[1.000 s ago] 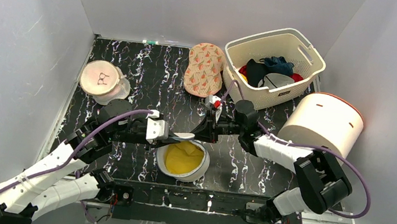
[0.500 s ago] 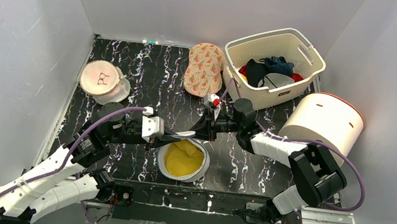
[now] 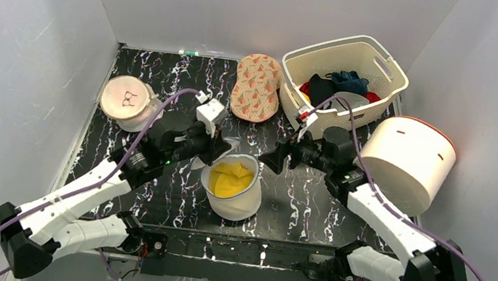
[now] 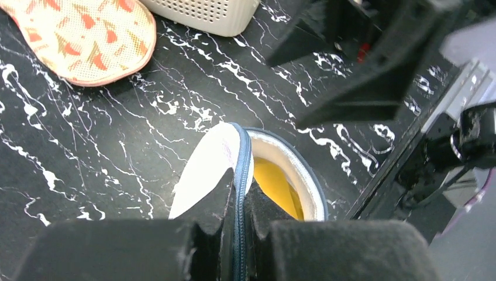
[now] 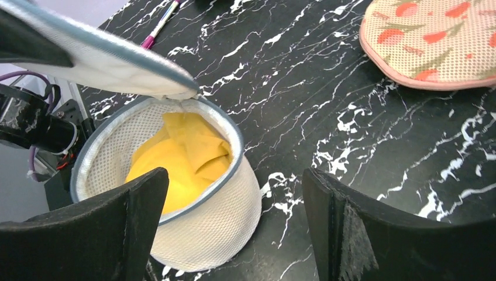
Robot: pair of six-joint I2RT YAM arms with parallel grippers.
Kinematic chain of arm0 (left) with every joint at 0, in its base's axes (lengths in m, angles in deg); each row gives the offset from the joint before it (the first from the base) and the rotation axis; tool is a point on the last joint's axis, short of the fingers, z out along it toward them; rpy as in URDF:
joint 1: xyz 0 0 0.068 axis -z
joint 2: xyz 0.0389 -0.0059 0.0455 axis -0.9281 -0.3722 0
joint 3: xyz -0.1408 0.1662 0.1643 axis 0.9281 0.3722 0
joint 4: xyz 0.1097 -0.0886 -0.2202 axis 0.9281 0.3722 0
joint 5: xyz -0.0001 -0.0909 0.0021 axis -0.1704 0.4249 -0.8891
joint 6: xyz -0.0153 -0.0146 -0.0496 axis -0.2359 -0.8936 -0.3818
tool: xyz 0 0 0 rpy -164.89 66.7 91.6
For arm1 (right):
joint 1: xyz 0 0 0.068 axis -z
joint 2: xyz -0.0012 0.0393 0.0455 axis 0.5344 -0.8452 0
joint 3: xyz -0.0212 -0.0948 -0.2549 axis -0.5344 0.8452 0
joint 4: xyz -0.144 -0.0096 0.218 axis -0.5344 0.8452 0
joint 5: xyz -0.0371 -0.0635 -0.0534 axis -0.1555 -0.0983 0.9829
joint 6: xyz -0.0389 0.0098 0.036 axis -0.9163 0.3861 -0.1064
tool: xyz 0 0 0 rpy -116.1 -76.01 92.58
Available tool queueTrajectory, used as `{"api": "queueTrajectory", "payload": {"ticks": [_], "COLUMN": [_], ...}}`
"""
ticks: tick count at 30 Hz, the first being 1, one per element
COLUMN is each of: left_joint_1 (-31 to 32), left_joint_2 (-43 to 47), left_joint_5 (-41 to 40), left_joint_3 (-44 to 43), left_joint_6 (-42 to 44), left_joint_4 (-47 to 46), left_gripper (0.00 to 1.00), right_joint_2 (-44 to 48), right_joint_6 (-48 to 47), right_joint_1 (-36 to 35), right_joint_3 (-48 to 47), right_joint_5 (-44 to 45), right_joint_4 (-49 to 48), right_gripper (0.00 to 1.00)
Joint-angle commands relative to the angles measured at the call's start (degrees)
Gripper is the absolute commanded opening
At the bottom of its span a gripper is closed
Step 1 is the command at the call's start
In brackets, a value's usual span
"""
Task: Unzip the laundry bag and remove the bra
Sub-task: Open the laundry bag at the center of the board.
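The laundry bag [image 3: 232,198] stands unzipped at the table's near middle, a white mesh drum with a grey-blue rim [image 5: 231,161]. A yellow bra [image 3: 231,180] lies folded inside it [image 5: 175,155]. My left gripper [image 4: 238,193] is shut on the zip edge of the lid [image 4: 205,170] and holds the lid raised at the bag's back-left [image 3: 225,146]. My right gripper [image 3: 274,160] hovers just right of the bag, open and holding nothing. In its wrist view the bag's right wall [image 5: 210,225] shows between the wide fingers [image 5: 143,202].
A cream slotted basket [image 3: 380,74] with clothes stands back right, a patterned mesh pouch [image 3: 256,86] beside it. A white drum [image 3: 405,162] sits at the right edge. Another round white bag with a bra drawing [image 3: 128,100] is at the left. A pen [image 5: 161,20] lies by the back wall.
My right gripper has opened, let go of the bag and drawn back to the right. My left gripper has moved the lid back, and the bag now stands taller.
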Motion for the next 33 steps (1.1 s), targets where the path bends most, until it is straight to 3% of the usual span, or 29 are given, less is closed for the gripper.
{"api": "queueTrajectory", "payload": {"ticks": [1, 7, 14, 18, 22, 29, 33], "left_joint_1": [-0.21, -3.69, -16.46, -22.67, -27.76, -35.09, -36.12], "left_joint_2": [-3.31, -5.25, -1.03, -3.10, -6.71, -9.23, -9.13], "left_joint_5": [-4.85, -3.03, 7.18, 15.02, 19.54, 30.45, 32.40], "left_joint_3": [-6.24, -8.27, -4.39, -3.79, -4.79, -0.51, 1.65], "left_joint_6": [-11.49, -24.15, -34.20, -34.18, -27.85, -25.34, -25.59], "left_joint_4": [1.98, 4.78, 3.38, 5.03, 9.95, 8.11, 7.03], "left_gripper": [0.00, 0.00, 0.00, 0.00, 0.00, 0.00, 0.00], "right_joint_2": [6.40, 9.81, 2.37, -1.65, -5.12, -11.26, -11.47], "right_joint_6": [0.50, 7.68, 12.80, 12.39, 11.23, 10.16, 10.21], "right_joint_1": [-0.42, -0.76, -6.40, -13.39, -19.29, -23.60, -23.65], "right_joint_3": [-1.85, -5.94, -10.54, -13.00, -15.21, -17.22, -17.31], "right_joint_5": [7.05, 7.89, 4.24, 8.53, 11.98, 14.66, 23.93], "right_joint_4": [10.80, 13.57, 12.04, 13.24, 15.15, 23.13, 28.79], "right_gripper": [0.84, 0.88, 0.76, 0.74, 0.74, 0.66, 0.64]}}
